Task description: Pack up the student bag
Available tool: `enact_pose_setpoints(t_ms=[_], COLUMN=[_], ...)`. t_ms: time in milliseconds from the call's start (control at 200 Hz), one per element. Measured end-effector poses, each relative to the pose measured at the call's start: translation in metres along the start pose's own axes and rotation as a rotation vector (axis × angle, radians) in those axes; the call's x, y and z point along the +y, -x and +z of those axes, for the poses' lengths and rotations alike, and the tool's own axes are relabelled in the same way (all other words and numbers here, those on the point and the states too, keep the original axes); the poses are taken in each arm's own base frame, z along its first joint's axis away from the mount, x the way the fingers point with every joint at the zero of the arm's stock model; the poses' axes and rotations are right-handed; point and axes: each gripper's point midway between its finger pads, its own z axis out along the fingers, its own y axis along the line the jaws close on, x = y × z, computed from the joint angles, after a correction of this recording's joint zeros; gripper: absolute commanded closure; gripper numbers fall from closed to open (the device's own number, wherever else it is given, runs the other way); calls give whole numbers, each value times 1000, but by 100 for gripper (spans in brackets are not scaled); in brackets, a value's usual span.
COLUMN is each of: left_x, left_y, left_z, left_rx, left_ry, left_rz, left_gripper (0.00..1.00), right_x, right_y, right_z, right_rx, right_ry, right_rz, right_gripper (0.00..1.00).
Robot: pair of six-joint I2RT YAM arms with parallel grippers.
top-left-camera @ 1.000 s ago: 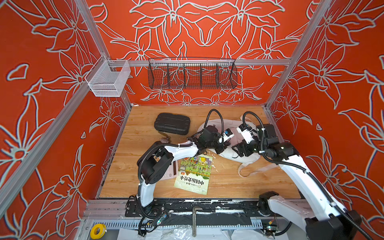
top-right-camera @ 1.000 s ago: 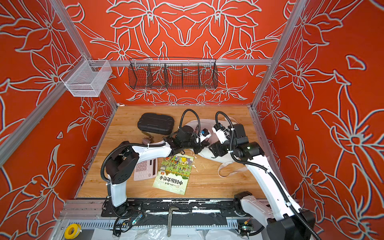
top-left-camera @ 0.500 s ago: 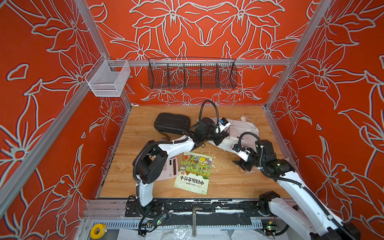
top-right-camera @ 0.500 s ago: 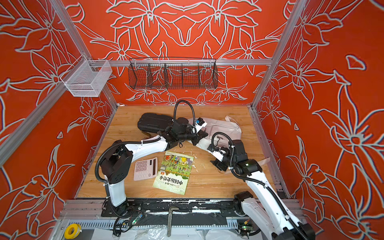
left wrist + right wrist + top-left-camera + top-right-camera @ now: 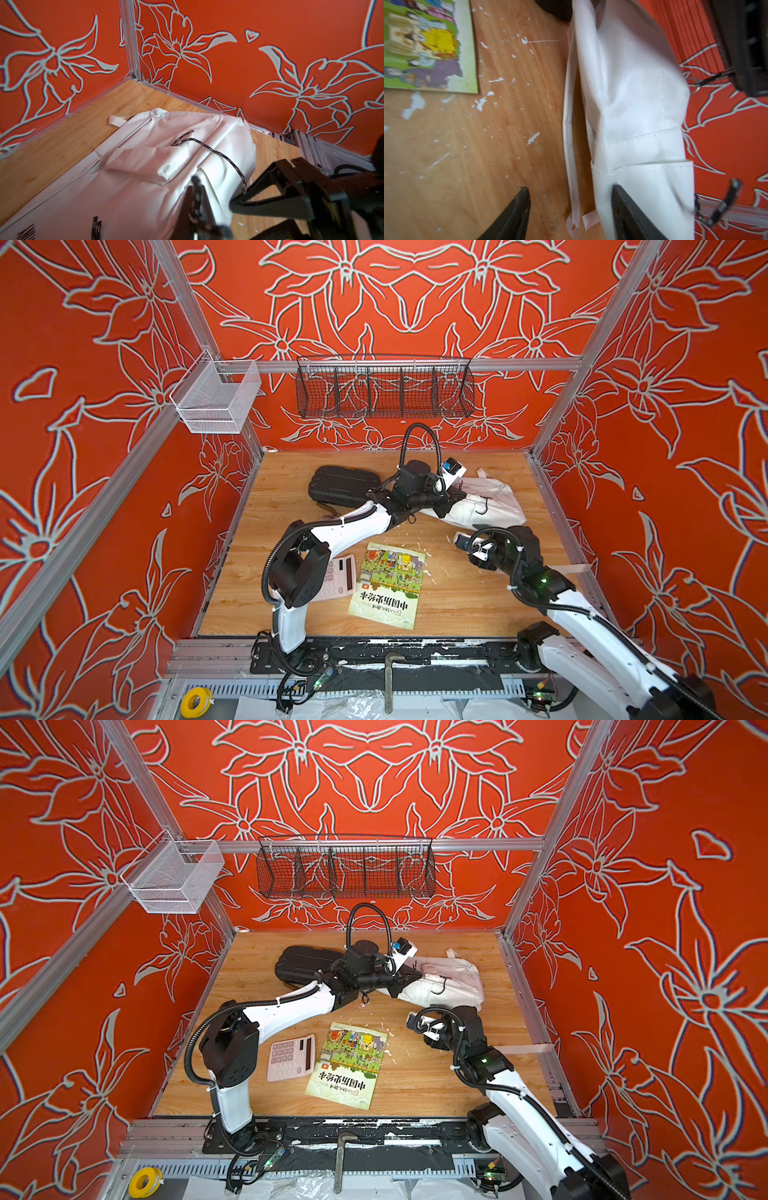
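The student bag (image 5: pixel 494 499) (image 5: pixel 451 979) is a white backpack lying at the back right of the wooden floor. A black cord pull (image 5: pixel 218 153) lies across it. My left gripper (image 5: pixel 452 499) (image 5: pixel 197 195) reaches across the middle and is shut on the bag's fabric at its near-left end. My right gripper (image 5: pixel 459 539) (image 5: pixel 570 189) hovers low just in front of the bag, open. A white strap (image 5: pixel 572 182) lies between its fingers, and one finger (image 5: pixel 623 203) overlaps the bag's side (image 5: pixel 633 104). An illustrated book (image 5: pixel 388 585) (image 5: pixel 425 41) lies at front centre.
A black hard case (image 5: pixel 340 489) lies at the back left, touching my left arm. A pink calculator (image 5: pixel 291 1056) sits left of the book. A black wire basket (image 5: pixel 384 391) and a white mesh basket (image 5: pixel 216 402) hang on the walls. White flecks litter the floor.
My left gripper has dragged the bag toward the back wall. My right gripper has drawn away from the bag toward the front, and its jaws have narrowed a little.
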Motion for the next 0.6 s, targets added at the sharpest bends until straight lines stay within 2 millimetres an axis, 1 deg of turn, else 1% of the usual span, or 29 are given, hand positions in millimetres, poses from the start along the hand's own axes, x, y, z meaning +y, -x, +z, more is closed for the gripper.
enact_pose_setpoints(t_ms=[105, 185, 260, 390, 495, 595], left_x=[-1, -2, -2, -4, -6, -8], left_y=[3, 2, 2, 3, 4, 2], left_z=[0, 0, 0, 0, 0, 0], left_rx=[3, 7, 12, 12, 10, 16], left_ry=[-6, -10, -12, -19, -28, -40], left_rz=[-12, -21, -27, -30, -29, -33], left_gripper=[100, 100, 100, 100, 100, 100], right_x=[-14, -23, -31, -48, -48, -42], right_y=[-2, -1, 6, 21, 24, 22], right_z=[9, 11, 7, -5, -6, 2], right_rx=[25, 26, -2, -60, -72, -71], right_ry=[-62, -100, -136, -208, -208, -178], right_rz=[-23, -41, -65, -95, -116, -135], right_gripper=[37, 36, 34, 28, 27, 27])
